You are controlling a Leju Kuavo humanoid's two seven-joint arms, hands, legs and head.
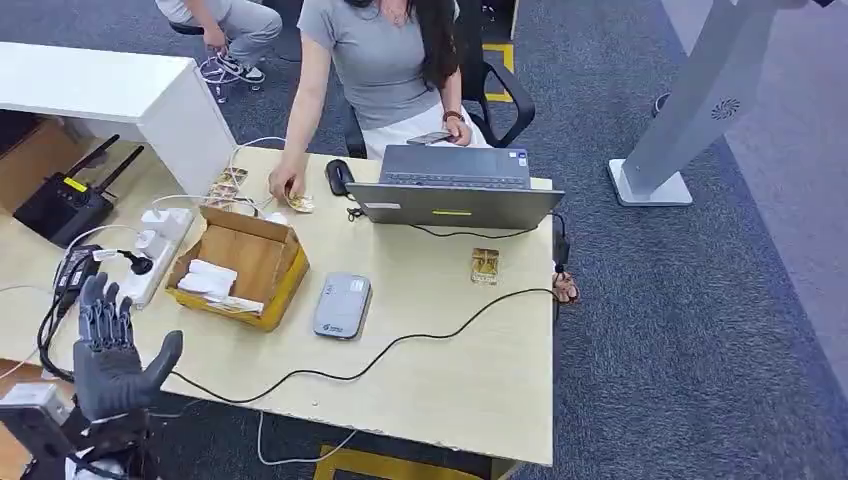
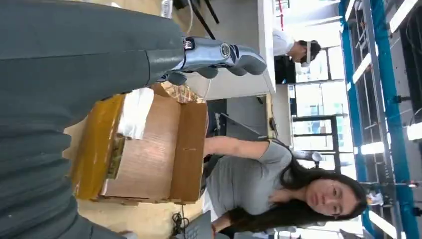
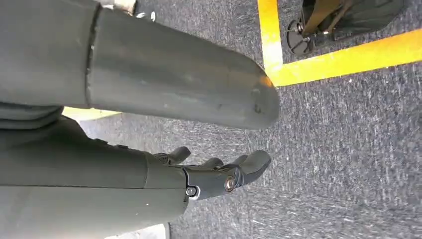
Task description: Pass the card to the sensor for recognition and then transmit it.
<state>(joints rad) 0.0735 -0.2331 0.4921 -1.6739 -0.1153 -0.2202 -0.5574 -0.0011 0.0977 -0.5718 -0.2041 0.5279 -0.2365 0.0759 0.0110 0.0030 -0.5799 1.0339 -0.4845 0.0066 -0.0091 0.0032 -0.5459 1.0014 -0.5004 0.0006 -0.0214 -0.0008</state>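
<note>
The left robot hand (image 1: 112, 352) is raised at the near left corner of the tabletop (image 1: 440, 370), palm facing inward, its dark fingers (image 1: 100, 310) pointing up and slightly apart and the thick thumb (image 1: 165, 352) splayed out to the right. Nothing is in its grasp. In the left wrist view, the same fingers (image 2: 219, 54) reach out straight from the grey cover. The right robot hand (image 3: 209, 174) hangs low over the carpeted floor (image 3: 348, 164), its fingers (image 3: 251, 164) loosely extended and a little curved, holding nothing, with the thumb (image 3: 179, 74) stretched out above them.
</note>
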